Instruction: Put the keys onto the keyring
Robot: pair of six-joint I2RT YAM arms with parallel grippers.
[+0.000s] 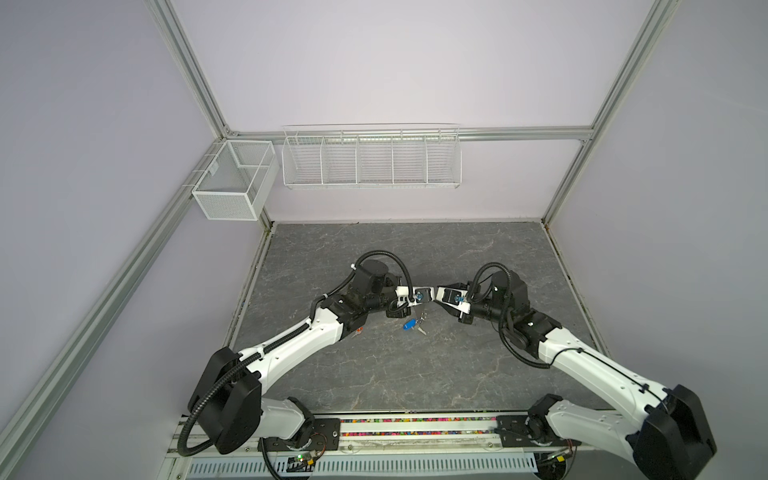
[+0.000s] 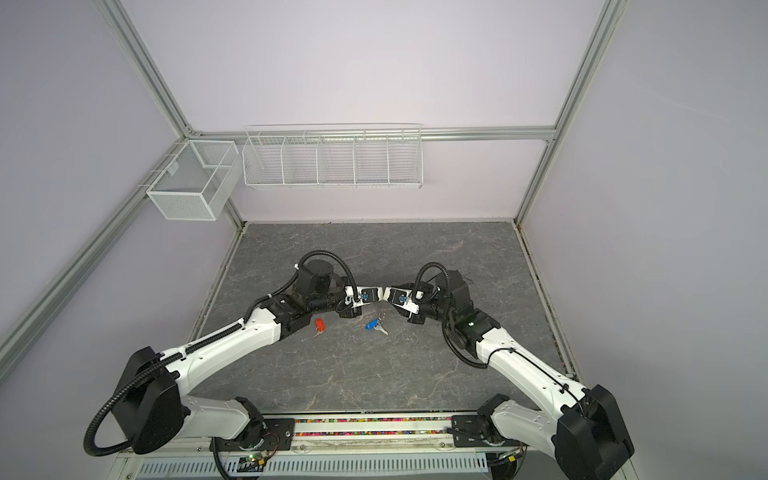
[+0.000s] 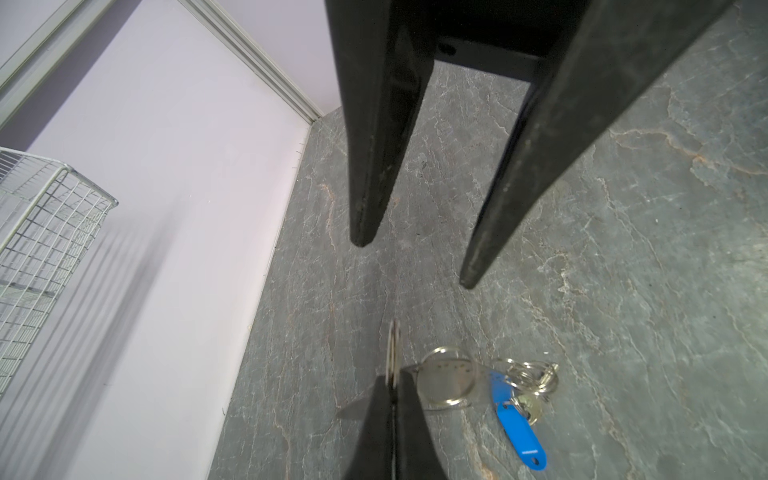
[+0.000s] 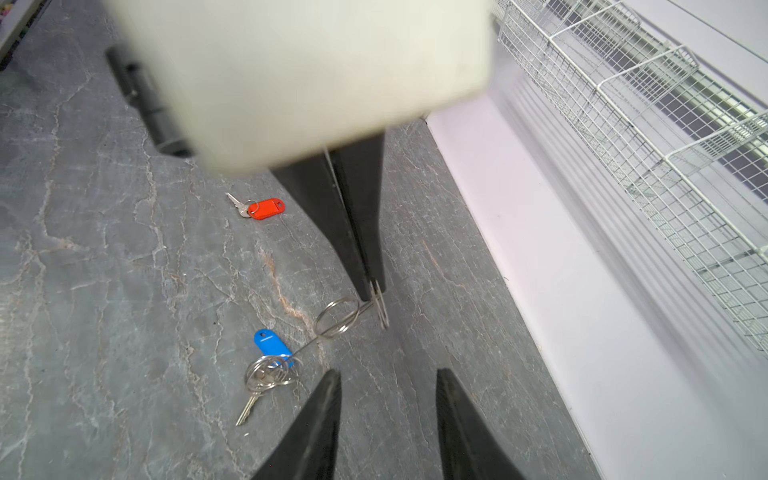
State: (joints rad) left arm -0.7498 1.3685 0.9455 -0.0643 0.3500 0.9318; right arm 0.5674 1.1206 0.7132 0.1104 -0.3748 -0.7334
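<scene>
- The left gripper [image 4: 372, 291] is pinching one silver ring [image 4: 380, 307] of the keyring [image 4: 317, 321] between fully closed fingers, holding it up over the middle of the grey marble-look worktop [image 1: 374, 374].
- From that pinched ring the keyring is trailing down, through a larger ring and a thin wire, to a cluster of small rings [image 4: 266, 372] that is lying on the worktop.
- The blue-tagged key [image 4: 270, 343] is lying in that cluster, with its tag and blade overlapping the rings. Whether it is actually threaded on cannot be told.
- The right gripper [image 4: 388, 374] is hovering just across from the left one, tip toward tip, with its fingers spread apart and gripping nothing.
- The orange-red-tagged key [image 4: 266, 208] is lying by itself on the worktop, well apart from the keyring. It is lying toward the left edge, just beside the left arm [image 2: 232, 345].
</scene>
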